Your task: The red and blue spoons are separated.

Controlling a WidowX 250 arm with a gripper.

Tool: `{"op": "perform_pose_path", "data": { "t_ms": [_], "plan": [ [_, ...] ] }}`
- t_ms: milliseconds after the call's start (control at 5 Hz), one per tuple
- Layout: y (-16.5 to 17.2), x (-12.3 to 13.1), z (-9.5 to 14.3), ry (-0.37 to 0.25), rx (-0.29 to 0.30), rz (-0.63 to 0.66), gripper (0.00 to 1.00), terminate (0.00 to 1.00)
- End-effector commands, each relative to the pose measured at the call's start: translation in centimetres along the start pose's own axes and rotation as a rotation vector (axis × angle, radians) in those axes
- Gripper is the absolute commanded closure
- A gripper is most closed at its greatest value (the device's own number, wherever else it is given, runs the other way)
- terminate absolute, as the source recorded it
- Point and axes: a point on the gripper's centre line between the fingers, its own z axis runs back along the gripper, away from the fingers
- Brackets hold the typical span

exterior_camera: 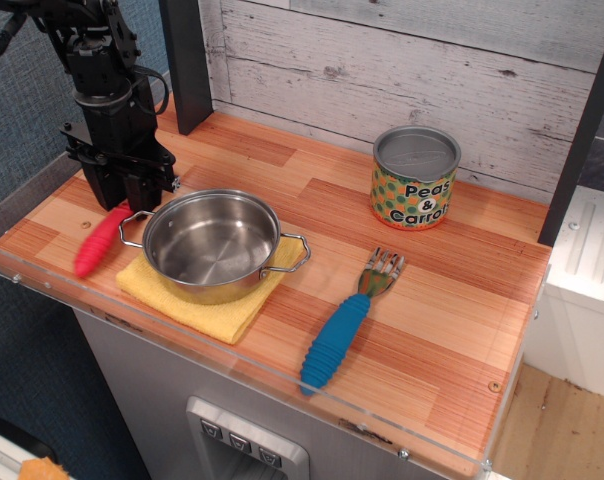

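The red-handled spoon (99,243) lies on the wooden counter at the far left, beside the pot; its metal bowl is hidden under my gripper. My black gripper (125,200) stands over the spoon's upper end, fingers pointing down; I cannot tell whether they are closed on it. The blue-handled utensil with fork tines (344,325) lies far to the right near the counter's front edge, well apart from the red one.
A steel pot (213,243) sits on a yellow cloth (197,305) just right of the red spoon. A "Peas & Carrots" can (414,178) stands at the back right. A clear acrylic lip (42,290) edges the counter front and left. A dark post (185,60) rises behind.
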Motion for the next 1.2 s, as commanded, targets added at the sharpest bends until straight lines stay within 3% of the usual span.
{"op": "perform_pose_path", "data": {
  "t_ms": [0,600,800,1000],
  "plan": [
    [0.6,-0.4,2.5,-0.047,0.051,0.042,0.0,0.0],
    [0.2,0.2,7.2,-0.133,0.084,0.061,0.0,0.0],
    [-1.6,0.5,8.4,-0.163,0.086,0.065,0.0,0.0],
    [-3.4,0.8,9.6,-0.192,0.065,0.051,0.0,1.0]
  ]
}}
